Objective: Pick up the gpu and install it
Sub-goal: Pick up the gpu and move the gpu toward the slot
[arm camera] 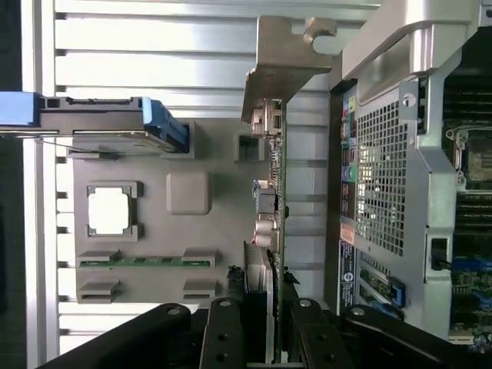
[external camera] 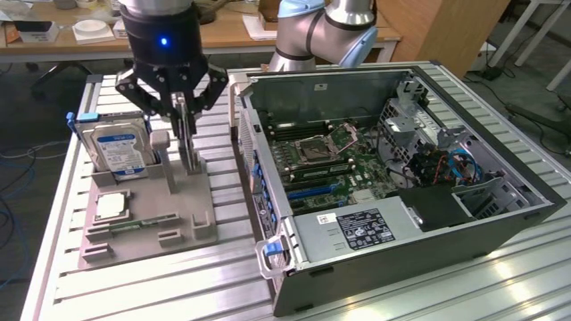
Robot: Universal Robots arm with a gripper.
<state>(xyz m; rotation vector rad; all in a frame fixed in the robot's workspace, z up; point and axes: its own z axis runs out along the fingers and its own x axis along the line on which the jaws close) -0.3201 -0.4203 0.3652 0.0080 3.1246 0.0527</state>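
Observation:
The gpu (external camera: 188, 148) stands on edge in a slot of the grey holder (external camera: 178, 221), to the exterior view's left of the open computer case (external camera: 392, 167). My gripper (external camera: 183, 115) hangs straight above it, fingers reaching down on both sides of the card's top edge. In the wrist view the gpu (arm camera: 275, 192) is seen edge-on, with its silver end bracket (arm camera: 284, 54) at the far end. The black fingers (arm camera: 227, 327) of my gripper (arm camera: 269, 311) press against its two faces, so the gripper is shut on the card.
A silver hard drive with a blue label (external camera: 120, 144) stands in the same holder beside the card. A processor chip (external camera: 111, 206) and a green memory stick (external camera: 143, 223) lie in front. The case's motherboard (external camera: 321, 160) is exposed. The case wall (arm camera: 384, 177) is close beside the card.

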